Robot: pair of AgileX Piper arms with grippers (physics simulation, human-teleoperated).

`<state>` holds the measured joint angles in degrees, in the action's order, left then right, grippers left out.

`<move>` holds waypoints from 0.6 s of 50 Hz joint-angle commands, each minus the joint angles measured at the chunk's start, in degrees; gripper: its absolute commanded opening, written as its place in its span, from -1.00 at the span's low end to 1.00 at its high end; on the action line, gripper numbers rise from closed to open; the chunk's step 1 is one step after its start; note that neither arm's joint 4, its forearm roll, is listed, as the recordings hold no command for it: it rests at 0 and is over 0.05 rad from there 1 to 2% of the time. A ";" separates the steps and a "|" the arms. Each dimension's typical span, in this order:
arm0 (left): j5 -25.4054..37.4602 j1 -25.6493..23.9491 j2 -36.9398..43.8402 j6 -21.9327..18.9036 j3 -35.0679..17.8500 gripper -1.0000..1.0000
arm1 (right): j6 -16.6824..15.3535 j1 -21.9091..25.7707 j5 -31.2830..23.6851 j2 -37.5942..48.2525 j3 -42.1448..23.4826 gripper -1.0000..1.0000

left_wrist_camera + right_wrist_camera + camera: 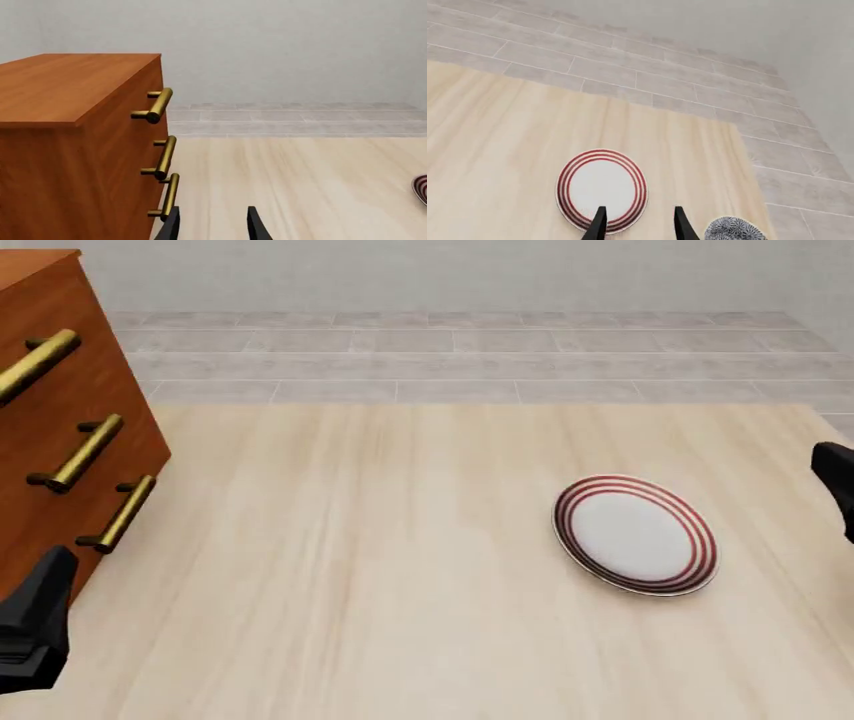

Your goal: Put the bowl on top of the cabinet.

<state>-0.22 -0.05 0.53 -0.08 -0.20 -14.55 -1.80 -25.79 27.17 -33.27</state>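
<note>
Pale wood runs under both my arms, and beyond the table [400,570] edge there is grey tiled floor and a plain wall.

My right pincer [638,224] hangs released, its two dark fingers spread with nothing between them, looking down over the near edge of the white plate [602,189] with red rings. That plate is not what I am after. The bowl [732,230] shows only as a speckled black-and-white curve low in the right wrist view, just beside the pincer. It appears to sit on the table, just inside its right edge. In the front view it does not appear at all, and only the tip of my right pincer [835,488] pokes in at the right edge.

My left pincer [212,226] is also released and empty, fingers parted, close beside the cabinet [73,145], level with the lowest of its brass handles [165,141]. A sliver of striped rim [421,189] shows far off at the edge of that view.

The cabinet stands at the table's left, well apart from the bowl, and its flat top is bare, so it is ready to receive something. I judge the right arm is the one placed to reach the bowl, and nothing is lifted yet.
</note>
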 commanded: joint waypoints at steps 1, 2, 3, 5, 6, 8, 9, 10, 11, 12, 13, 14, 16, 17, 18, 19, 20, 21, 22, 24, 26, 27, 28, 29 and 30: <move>-0.32 -0.02 0.22 -0.02 0.09 1.00 | -5.77 -1.65 -8.25 4.43 -7.15 1.00; -0.32 -0.02 0.22 -0.02 0.09 1.00 | -5.77 -1.65 -8.27 4.43 -7.16 1.00; -0.34 -0.01 0.27 0.01 0.09 1.00 | -6.55 -1.80 -8.65 4.88 -7.11 1.00; -0.35 -0.02 0.27 -0.01 0.08 1.00 | -7.49 -2.56 -10.04 5.70 -7.64 1.00; -0.37 -0.01 0.30 0.02 0.08 1.00 | -7.93 -2.90 -10.43 5.76 -7.98 1.00; -0.36 -0.01 0.27 -0.01 0.08 1.00 | -12.60 -5.47 -10.26 5.83 -7.33 1.00; -0.34 -0.01 0.26 0.01 0.08 1.00 | -15.64 -7.00 -10.13 5.97 -6.54 1.00; -0.31 -0.02 0.22 -0.02 0.08 1.00 | -14.09 -6.72 -10.62 6.59 -6.99 1.00; -0.29 -0.02 0.22 0.01 0.08 1.00 | -12.33 -6.64 -11.14 7.43 -7.61 1.00; -0.29 -0.02 0.22 0.01 0.08 1.00 | -12.94 -7.18 -11.24 7.66 -7.51 1.00; -0.26 -0.02 0.17 -0.01 0.08 1.00 | -12.94 -7.18 -11.24 7.66 -7.51 1.00; -0.23 -0.02 0.14 -0.02 0.08 1.00 | -14.18 -7.79 -11.22 7.75 -7.20 1.00; -0.13 -0.03 0.04 -0.02 0.08 1.00 | -14.51 -7.97 -11.50 7.92 -7.74 1.00; -0.11 -0.02 0.03 -0.01 0.08 1.00 | -14.53 -7.93 -11.44 8.03 -7.75 1.00; -0.09 -0.02 0.01 0.00 0.08 1.00 | -14.66 -7.98 -11.16 8.36 -7.62 1.00; -0.02 -0.03 -0.06 0.00 0.08 1.00 | -15.73 -9.18 -10.47 9.19 -6.99 1.00; -0.02 -0.03 -0.06 0.00 0.08 1.00 | -15.73 -9.18 -10.46 9.20 -6.98 1.00; 0.00 -0.03 -0.10 -0.01 0.09 1.00 | -16.05 -9.95 -9.90 10.00 -6.85 1.00; 0.00 -0.03 -0.10 -0.01 0.09 1.00 | -16.05 -9.95 -9.89 10.01 -6.84 1.00; 0.04 -0.04 -0.15 -0.02 0.09 1.00 | -16.93 -10.92 -9.14 10.66 -6.60 1.00; 0.07 -0.03 -0.17 -0.01 0.09 1.00 | -16.89 -11.37 -8.85 11.43 -6.30 1.00; 0.08 -0.03 -0.18 -0.01 0.09 1.00 | -17.16 -11.77 -8.60 11.76 -6.02 1.00; 0.08 -0.03 -0.19 0.00 0.10 1.00 | -17.33 -12.04 -8.31 12.07 -5.81 1.00; 0.09 -0.04 -0.21 -0.01 0.10 1.00 | -17.23 -12.16 -8.13 12.43 -5.65 1.00; 0.09 -0.04 -0.21 -0.01 0.11 1.00 | -17.43 -12.34 -7.88 12.71 -5.45 1.00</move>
<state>-0.24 -0.08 0.46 -0.08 -0.11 -29.53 -11.27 -34.77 36.85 -39.54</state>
